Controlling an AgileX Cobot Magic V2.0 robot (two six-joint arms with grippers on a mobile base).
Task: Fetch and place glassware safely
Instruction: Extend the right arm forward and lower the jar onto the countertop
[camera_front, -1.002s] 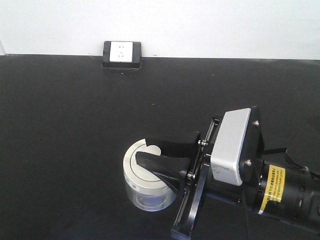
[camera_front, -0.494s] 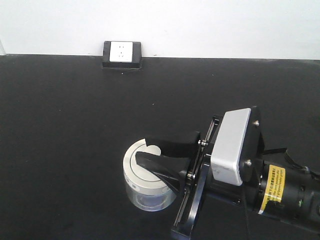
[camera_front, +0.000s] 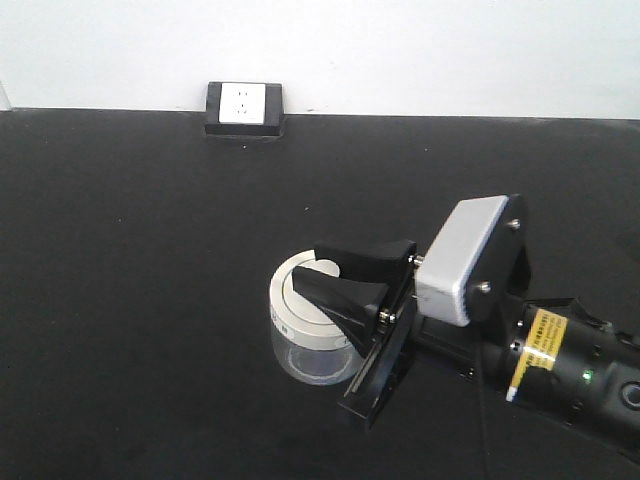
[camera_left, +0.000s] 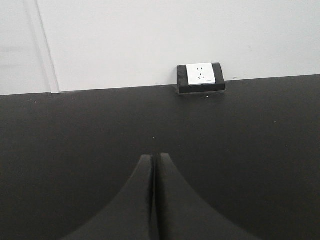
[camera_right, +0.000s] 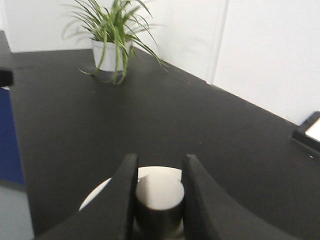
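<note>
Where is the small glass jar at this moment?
Front view, lower centre: the glass jar has its lid knob gripped by the right pincer, far in front of the wall socket.

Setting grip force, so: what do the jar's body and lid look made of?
Jar body: clear glass by the look, glossy, with the dark table showing through. Lid: off-white, matte, opaque; likely plastic or ceramic, cannot tell which.
</note>
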